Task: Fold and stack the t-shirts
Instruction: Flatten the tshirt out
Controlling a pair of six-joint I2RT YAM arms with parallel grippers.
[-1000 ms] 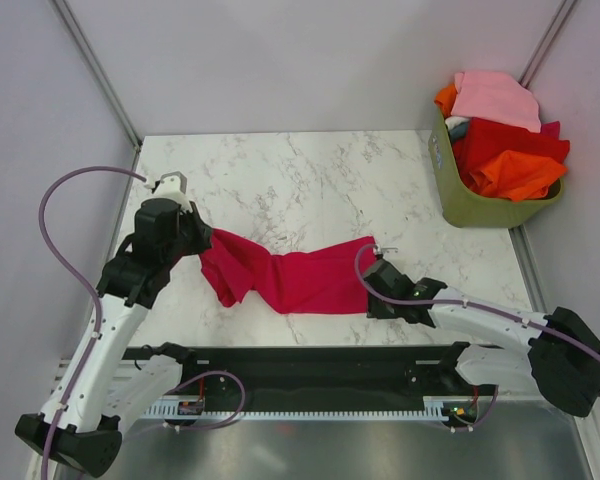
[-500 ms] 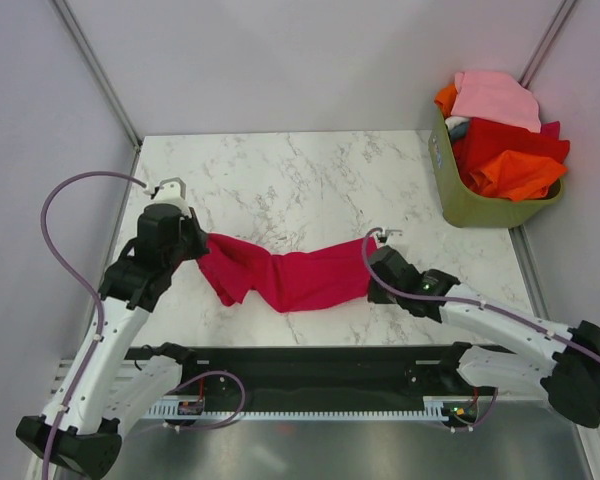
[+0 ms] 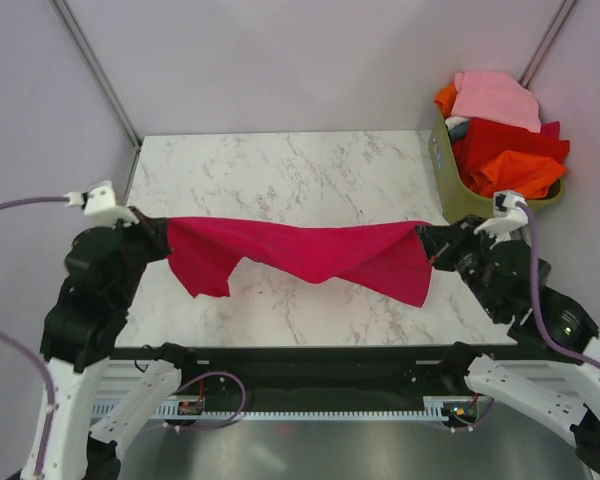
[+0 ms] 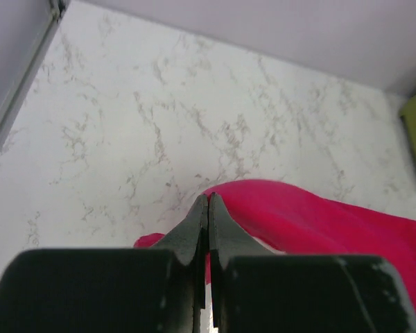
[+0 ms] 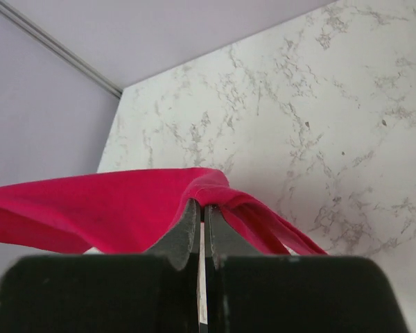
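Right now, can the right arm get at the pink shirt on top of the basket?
Probably not yet: the right gripper is shut on the crimson shirt stretched to the left gripper. The basket stands close, nothing between; after releasing, likely yes.

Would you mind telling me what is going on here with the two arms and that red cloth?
The two arms hold one crimson t-shirt stretched between them above the marble table. The left gripper is shut on one end, the right gripper on the other. The cloth sags, twisted in the middle, and is not yet folded. More tees wait in the green basket at the table's far right corner.
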